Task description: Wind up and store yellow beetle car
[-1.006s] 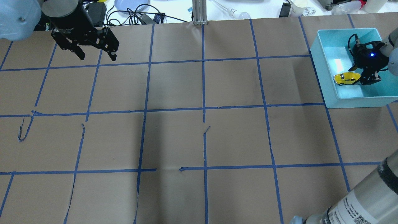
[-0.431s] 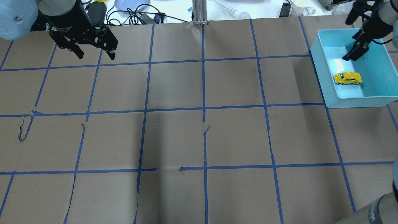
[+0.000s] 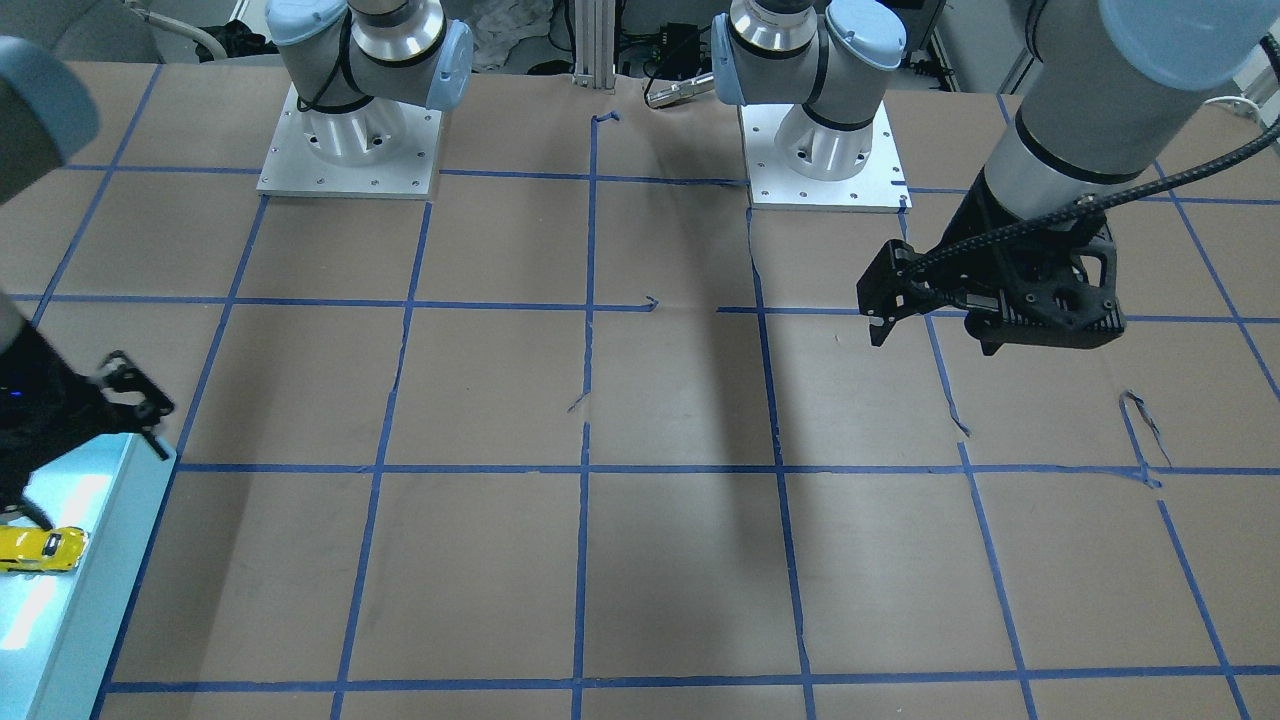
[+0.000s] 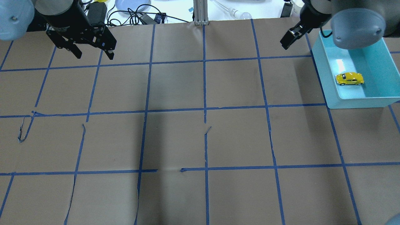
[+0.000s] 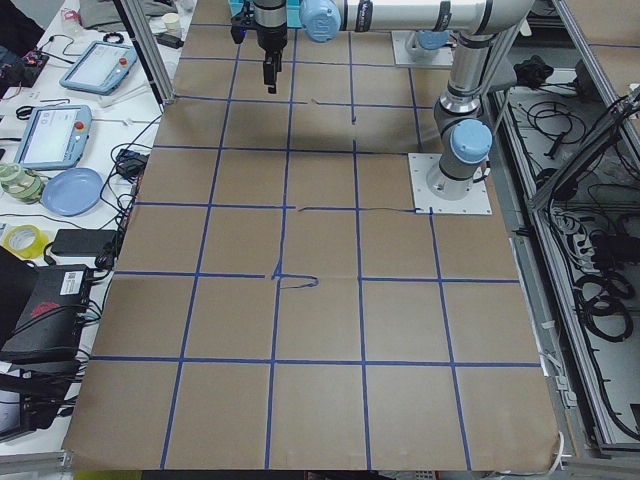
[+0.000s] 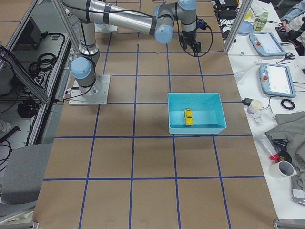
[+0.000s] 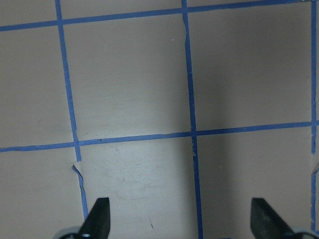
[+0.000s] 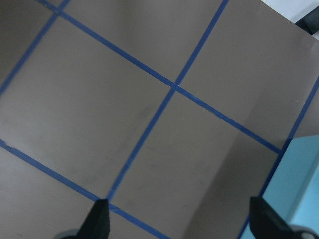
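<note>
The yellow beetle car (image 4: 349,78) stands on its wheels inside the light-blue bin (image 4: 359,103) at the table's far right. It also shows in the front-facing view (image 3: 40,548) and the right exterior view (image 6: 188,116). My right gripper (image 4: 290,38) is open and empty, raised above the table just left of the bin's far corner. Its wrist view (image 8: 180,219) shows bare paper and a corner of the bin (image 8: 299,184). My left gripper (image 4: 94,56) is open and empty, hovering over the far left of the table (image 3: 935,340) (image 7: 180,219).
Brown paper with a blue tape grid (image 4: 204,112) covers the table. The tape is torn and lifted in places (image 4: 23,131). Cables, a blue plate (image 4: 131,4) and other clutter lie beyond the far edge.
My right gripper let go of the car, rose out of the bin and moved left past its far corner. The car stays in the bin. My left gripper barely moved.
</note>
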`<control>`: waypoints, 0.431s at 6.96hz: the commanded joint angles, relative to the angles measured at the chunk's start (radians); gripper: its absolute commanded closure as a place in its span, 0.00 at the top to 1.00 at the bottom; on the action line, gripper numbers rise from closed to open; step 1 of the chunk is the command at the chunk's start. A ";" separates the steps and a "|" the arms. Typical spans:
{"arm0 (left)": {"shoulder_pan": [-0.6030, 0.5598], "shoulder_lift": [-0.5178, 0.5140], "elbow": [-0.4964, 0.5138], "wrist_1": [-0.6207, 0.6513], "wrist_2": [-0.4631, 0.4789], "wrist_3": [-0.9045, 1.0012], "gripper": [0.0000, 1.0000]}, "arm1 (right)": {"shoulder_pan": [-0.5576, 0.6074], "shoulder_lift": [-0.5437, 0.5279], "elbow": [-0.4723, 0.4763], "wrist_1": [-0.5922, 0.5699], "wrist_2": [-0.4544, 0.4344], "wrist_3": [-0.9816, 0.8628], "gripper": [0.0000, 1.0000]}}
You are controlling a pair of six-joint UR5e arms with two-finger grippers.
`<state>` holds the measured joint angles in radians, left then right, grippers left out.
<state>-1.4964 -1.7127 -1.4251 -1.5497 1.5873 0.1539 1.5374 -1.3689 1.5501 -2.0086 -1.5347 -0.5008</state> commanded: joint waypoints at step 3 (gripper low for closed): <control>0.050 0.005 -0.002 -0.020 -0.015 0.030 1.00 | 0.064 -0.067 -0.263 0.570 0.029 0.459 1.00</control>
<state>-1.4580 -1.7101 -1.4260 -1.5625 1.5731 0.1795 1.6056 -1.4320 1.3682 -1.5943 -1.5334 -0.1139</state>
